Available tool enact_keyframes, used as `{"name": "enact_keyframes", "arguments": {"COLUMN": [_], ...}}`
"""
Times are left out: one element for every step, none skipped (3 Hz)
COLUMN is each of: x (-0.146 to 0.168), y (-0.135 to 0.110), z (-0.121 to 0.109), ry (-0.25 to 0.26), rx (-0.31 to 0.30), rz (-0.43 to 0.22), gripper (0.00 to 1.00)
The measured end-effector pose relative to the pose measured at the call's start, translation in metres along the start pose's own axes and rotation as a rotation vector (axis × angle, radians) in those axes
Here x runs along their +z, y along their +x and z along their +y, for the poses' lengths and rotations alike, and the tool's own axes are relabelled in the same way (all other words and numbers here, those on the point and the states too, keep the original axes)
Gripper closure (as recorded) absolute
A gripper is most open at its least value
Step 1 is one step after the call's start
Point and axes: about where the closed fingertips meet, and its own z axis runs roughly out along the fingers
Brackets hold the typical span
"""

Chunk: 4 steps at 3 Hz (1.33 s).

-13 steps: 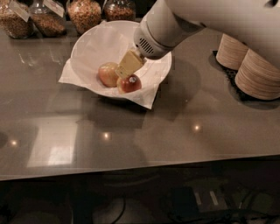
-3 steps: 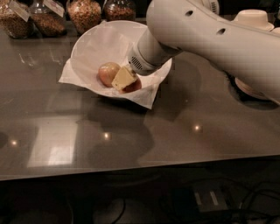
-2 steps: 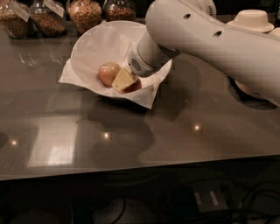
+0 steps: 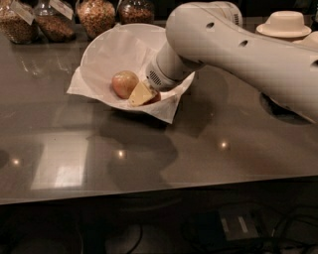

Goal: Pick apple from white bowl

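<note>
The white bowl (image 4: 107, 47) stands at the back left of the grey table, lined with crumpled white paper whose corners hang over the rim. A pale pinkish apple (image 4: 124, 83) lies in it. Just to its right a sliver of a red apple (image 4: 156, 98) shows, mostly hidden. My gripper (image 4: 142, 94), yellowish at the tip, reaches down into the bowl from the right and sits on the red apple, touching the pale apple's right side. The thick white arm (image 4: 238, 54) covers the bowl's right part.
Several glass jars of grains and nuts (image 4: 94, 15) stand in a row behind the bowl. Stacked beige disposable bowls (image 4: 285, 22) are at the back right. The table's front edge (image 4: 159, 191) runs across the lower part of the view.
Since the oldest frame the arm has swung lower and the gripper has sunk deeper onto the red apple, hiding most of it. Over the last second the arm has dipped slightly.
</note>
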Motion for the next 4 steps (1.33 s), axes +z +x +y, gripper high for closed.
{"name": "enact_keyframes", "arguments": {"x": [0.002, 0.001, -0.004, -0.013], "y": [0.001, -0.001, -0.011, -0.024], "z": [0.0, 0.001, 0.006, 0.009], "ry": [-0.002, -0.003, -0.011, -0.028], "rx": [0.002, -0.005, -0.037, -0.091], "rz": [0.002, 0.0, 0.008, 0.032], "gripper": [0.53, 0.77, 0.99, 1.0]}}
